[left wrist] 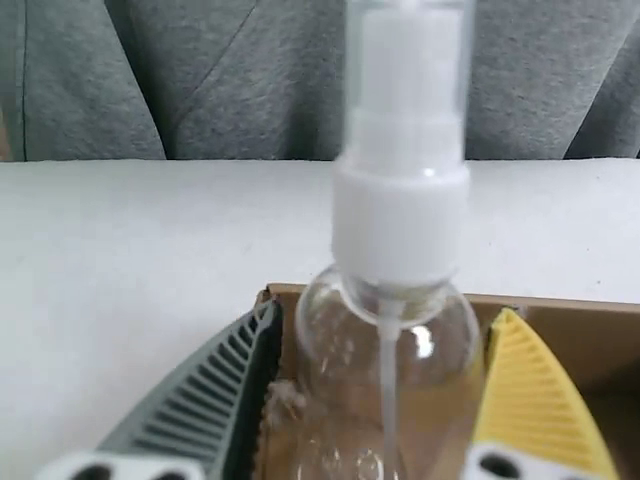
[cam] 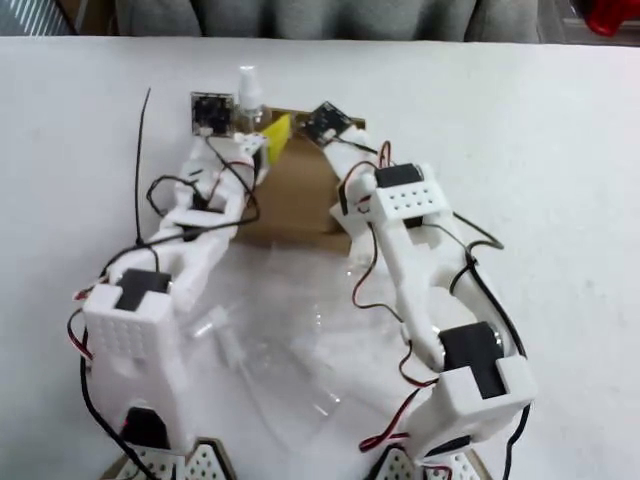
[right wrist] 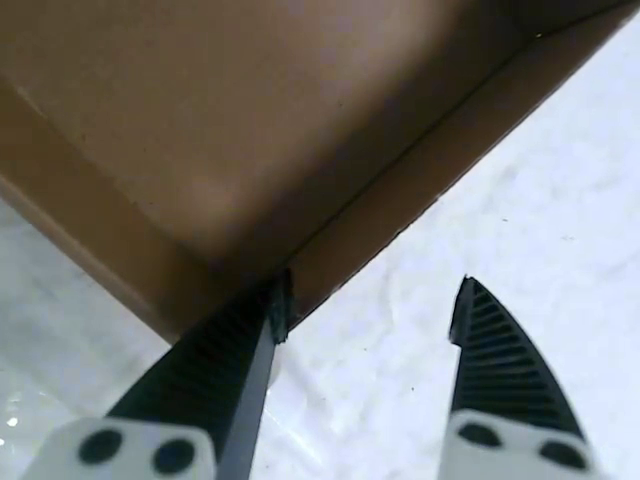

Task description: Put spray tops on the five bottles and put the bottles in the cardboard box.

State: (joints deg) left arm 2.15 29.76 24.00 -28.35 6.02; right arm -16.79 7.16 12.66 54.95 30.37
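Clear bottle point(left wrist: 385, 360) with spray top point(left wrist: 400, 200) pinched by left gripper point(left wrist: 385, 315) fingers over cardboard box point(left wrist: 580, 330) far wall. Right gripper point(right wrist: 372, 290) fingers spread at box corner. Clear plastic clutter point(cam: 290, 350) toward tabletop point(cam: 540, 130) near edge.

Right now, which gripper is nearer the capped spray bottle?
Left. The left gripper has the spray bottle between its jaws, at the cardboard box edge; the right gripper is apart from it, open at a box corner.

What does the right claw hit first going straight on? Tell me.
Probably the cardboard box corner, just ahead of one finger of the right claw; the other finger would reach the table. Depth unclear.
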